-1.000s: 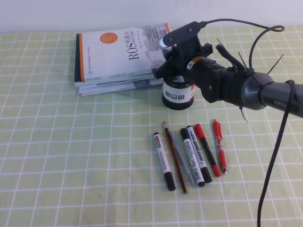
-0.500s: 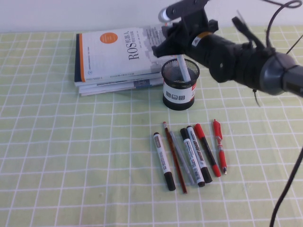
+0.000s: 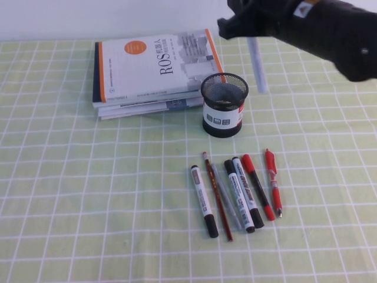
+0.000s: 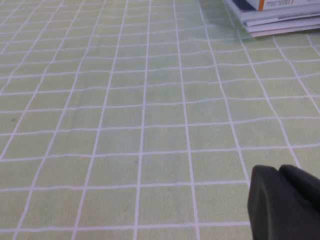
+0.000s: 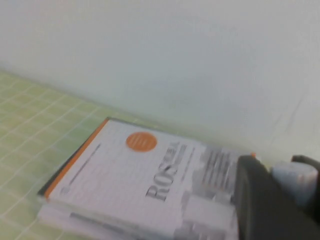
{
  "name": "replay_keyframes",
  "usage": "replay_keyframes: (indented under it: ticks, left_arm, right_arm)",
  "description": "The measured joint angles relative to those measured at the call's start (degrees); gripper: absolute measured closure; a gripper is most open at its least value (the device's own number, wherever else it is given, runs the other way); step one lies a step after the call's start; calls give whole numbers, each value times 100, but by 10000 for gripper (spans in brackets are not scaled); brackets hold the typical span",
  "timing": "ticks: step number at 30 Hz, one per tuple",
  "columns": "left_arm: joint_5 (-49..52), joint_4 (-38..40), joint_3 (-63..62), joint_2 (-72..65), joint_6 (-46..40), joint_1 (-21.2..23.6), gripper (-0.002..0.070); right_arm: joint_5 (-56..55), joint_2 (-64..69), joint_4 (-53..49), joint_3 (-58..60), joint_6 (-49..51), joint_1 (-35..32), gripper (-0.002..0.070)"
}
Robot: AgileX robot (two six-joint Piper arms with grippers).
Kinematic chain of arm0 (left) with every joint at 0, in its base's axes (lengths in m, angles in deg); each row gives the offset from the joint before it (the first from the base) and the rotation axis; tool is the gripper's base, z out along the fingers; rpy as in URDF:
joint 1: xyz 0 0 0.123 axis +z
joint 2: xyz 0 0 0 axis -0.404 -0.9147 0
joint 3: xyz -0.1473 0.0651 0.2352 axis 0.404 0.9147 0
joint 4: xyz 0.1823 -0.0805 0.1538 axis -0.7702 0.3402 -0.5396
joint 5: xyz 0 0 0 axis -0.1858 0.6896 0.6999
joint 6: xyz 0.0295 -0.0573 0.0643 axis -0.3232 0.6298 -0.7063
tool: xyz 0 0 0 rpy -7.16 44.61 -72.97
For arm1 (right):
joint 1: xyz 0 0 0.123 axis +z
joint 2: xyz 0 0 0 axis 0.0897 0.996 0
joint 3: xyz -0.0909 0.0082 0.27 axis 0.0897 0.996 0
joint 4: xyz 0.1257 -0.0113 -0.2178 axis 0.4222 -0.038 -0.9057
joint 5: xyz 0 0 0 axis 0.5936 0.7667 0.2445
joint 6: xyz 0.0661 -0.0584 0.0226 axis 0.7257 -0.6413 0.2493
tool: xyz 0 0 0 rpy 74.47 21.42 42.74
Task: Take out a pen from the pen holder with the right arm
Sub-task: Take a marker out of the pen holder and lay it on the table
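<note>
The black mesh pen holder (image 3: 224,105) stands in front of the books, with nothing left inside it. High above and to the right of the holder, my right gripper (image 3: 252,26) is shut on a pale grey pen (image 3: 258,68). The pen hangs down from the gripper, clear of the holder's rim. In the right wrist view the pen's pale top (image 5: 295,181) sits between the dark fingers (image 5: 260,200). My left gripper (image 4: 280,172) is low over bare tablecloth, far from the holder, with its fingers together and holding nothing.
A stack of books (image 3: 153,68) lies behind and left of the holder. Several pens and markers (image 3: 235,188) lie side by side on the green checked cloth in front of the holder. A white wall runs along the table's far edge.
The right gripper has risen and moved right, lifting the pale pen out of the holder until it hangs free above the rim. The holder is now in plain view.
</note>
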State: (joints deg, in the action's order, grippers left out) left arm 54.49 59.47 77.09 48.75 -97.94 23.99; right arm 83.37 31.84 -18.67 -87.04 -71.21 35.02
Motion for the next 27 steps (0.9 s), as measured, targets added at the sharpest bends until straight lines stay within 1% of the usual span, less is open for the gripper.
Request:
replay_keyframes:
  ticks: [5, 9, 12, 15, 20, 23, 27]
  left_arm:
    - [0, 0, 0, 0, 0, 0, 681]
    - [0, 0, 0, 0, 0, 0, 681]
    - [0, 0, 0, 0, 0, 0, 681]
    - [0, 0, 0, 0, 0, 0, 681]
    - [0, 0, 0, 0, 0, 0, 681]
    - [0, 0, 0, 0, 0, 0, 681]
    - [0, 0, 0, 0, 0, 0, 681]
  right_arm:
    - [1178, -634, 357, 636, 131, 0, 598]
    - [2158, -691, 400, 884, 643, 0, 598]
    - [2695, -603, 300, 939, 1139, 0, 598]
    - [2987, -432, 59, 938, 1763, 0, 598]
    - [3378, -9, -659, 938, 2841, 0, 598]
    - [3425, 267, -817, 938, 3067, 0, 598]
    - [3390, 516, -698, 941, 3126, 0, 598]
